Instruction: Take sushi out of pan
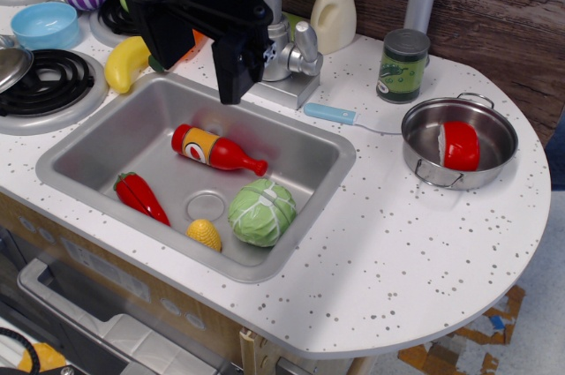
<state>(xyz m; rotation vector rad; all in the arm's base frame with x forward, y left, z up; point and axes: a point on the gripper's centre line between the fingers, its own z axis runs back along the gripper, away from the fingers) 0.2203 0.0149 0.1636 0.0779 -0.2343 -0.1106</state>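
Observation:
The sushi (460, 146), a glossy red block with a white side, lies tilted inside the pan (413, 134), a small shiny steel pot with wire loop handles at the right end of the counter. My gripper (235, 75) is a black block hanging over the back edge of the sink, far to the left of the pan. Its fingers point down and hold nothing that I can see. Whether they are open or shut does not show.
The sink (132, 132) holds a ketchup bottle (216, 150), red chili pepper (139, 196), cabbage (261, 212) and corn (204, 235). A green can (403, 64), blue-handled spatula (331, 114), faucet (296, 53) and white jug (335, 10) stand behind. A banana (125, 62), blue bowl (45, 24) and stove burners are at the left.

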